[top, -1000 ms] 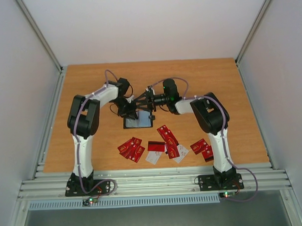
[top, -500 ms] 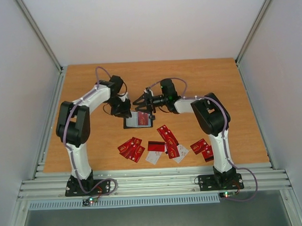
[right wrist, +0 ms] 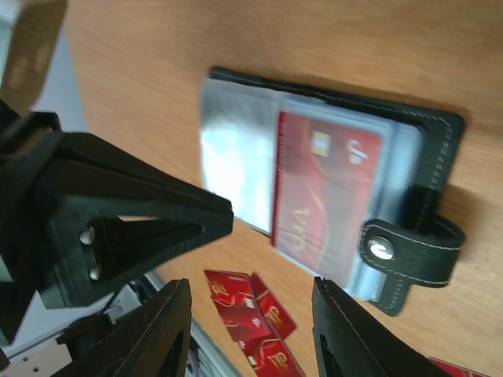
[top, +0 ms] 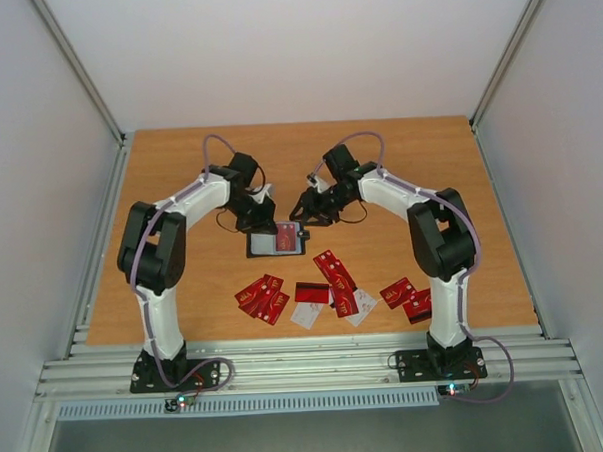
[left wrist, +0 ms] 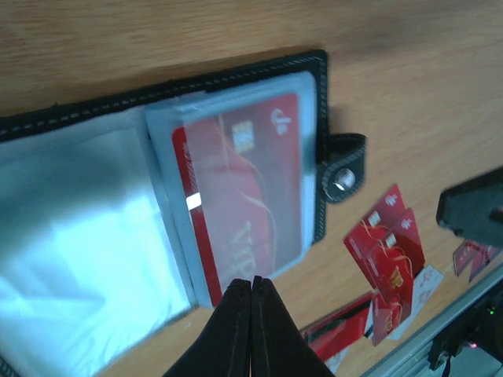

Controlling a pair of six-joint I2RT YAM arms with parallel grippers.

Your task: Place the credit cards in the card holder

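The black card holder [top: 276,241] lies open on the table, with a red credit card [top: 285,234] in its right clear pocket. The holder [left wrist: 236,78] and card [left wrist: 244,188] also show in the left wrist view, and the holder [right wrist: 436,137] and card [right wrist: 326,184] in the right wrist view. My left gripper [left wrist: 251,284] is shut and empty, just above the holder's far edge; it shows from above [top: 258,217]. My right gripper [right wrist: 253,302] is open and empty, hovering at the holder's right side [top: 303,211]. Several red and white credit cards [top: 329,290] lie loose in front.
Loose card clusters lie at the near left [top: 263,297], the middle [top: 334,275] and the near right [top: 407,298]. The holder's snap tab [right wrist: 409,251] sticks out on its right side. Grey walls enclose the wooden table [top: 179,161].
The left gripper has risen from the holder, and the right gripper has moved away to the right. The red card now lies uncovered in the holder's pocket.
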